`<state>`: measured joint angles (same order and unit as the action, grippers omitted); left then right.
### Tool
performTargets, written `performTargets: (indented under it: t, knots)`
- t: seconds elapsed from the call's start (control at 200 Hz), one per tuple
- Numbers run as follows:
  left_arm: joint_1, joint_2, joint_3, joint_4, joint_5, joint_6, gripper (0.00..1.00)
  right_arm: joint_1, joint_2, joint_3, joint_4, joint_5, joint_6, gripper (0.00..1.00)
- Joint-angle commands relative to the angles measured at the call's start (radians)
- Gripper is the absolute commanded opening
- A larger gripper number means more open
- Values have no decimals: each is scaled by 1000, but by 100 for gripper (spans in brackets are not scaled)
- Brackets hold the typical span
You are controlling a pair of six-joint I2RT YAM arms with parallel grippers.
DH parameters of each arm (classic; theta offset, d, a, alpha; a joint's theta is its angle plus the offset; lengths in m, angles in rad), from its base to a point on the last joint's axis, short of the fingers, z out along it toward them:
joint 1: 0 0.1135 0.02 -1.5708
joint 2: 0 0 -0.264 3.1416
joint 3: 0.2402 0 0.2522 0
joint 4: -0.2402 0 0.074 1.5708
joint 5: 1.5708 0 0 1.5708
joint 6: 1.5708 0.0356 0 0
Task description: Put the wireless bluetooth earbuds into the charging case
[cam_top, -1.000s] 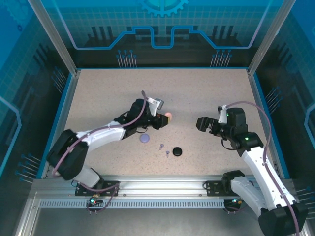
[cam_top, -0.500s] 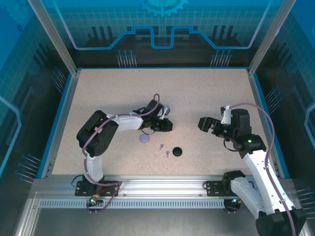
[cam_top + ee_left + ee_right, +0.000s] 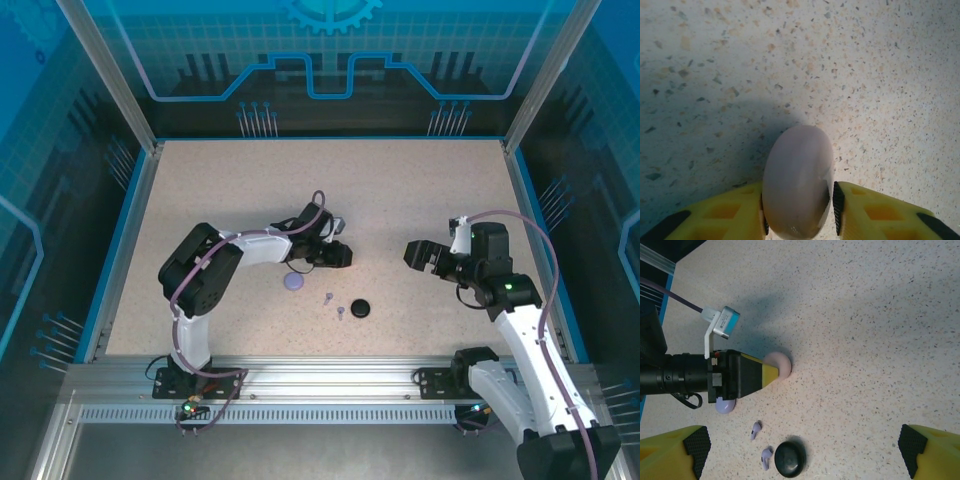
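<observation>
Left pincer [image 3: 799, 220] has lowered the pink charging case [image 3: 797, 180] onto the desk [image 3: 865, 75]; release cannot be told. Right pincer [image 3: 416, 252] gapes empty; lilac earbuds [image 3: 756, 429] await.

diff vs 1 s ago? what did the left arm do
The left hand came down, bringing the round pink plastic case from mid-air to the speckled table, where it stands on edge between the fingers; whether the grip has loosened, I cannot tell. The left elbow folded back. Unchanged: open right hand, lilac round case, two lilac earbuds, black round case.
</observation>
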<state>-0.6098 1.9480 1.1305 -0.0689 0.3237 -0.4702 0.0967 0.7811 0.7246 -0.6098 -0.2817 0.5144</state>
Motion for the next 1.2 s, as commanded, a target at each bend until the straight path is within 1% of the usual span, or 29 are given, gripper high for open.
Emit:
performTargets:
  t: [0.0,0.075,0.215,0.36,0.475,0.555,0.665,0.675,0.77,0.835,0.891,0.971,1.196]
  knots:
    - [21,-45,-14,-44,-36,18,42,-18,5,47,-46,-28,-37,100]
    - [33,-82,-33,-49,-46,27,45,-19,13,62,-58,-39,-50,100]
    - [65,-178,-82,-59,-64,45,50,-18,59,104,-97,-87,-90,99]
    - [87,-345,-153,-57,-108,85,53,-4,96,119,-90,-103,-91,98]
    - [97,-496,-217,-64,-187,115,56,36,122,111,-55,-85,-68,97]
    - [102,-607,-269,-60,-251,134,59,99,159,121,-56,-24,-67,97]
    - [109,-771,-356,-40,-356,149,67,226,240,149,-85,107,-75,97]
    - [109,-785,-363,-36,-366,150,67,238,250,172,-87,119,-77,97]
    - [116,-921,-440,-5,-450,163,77,349,357,236,-109,220,-85,97]
    - [124,-1018,-490,9,-503,169,84,415,438,278,-116,260,-87,96]
    - [127,-1082,-525,11,-549,171,91,471,509,321,-116,282,-96,96]
    - [132,-1184,-565,4,-614,183,99,553,613,387,-119,325,-116,96]
    - [139,-1376,-605,-76,-751,227,99,732,909,622,-163,391,-218,96]
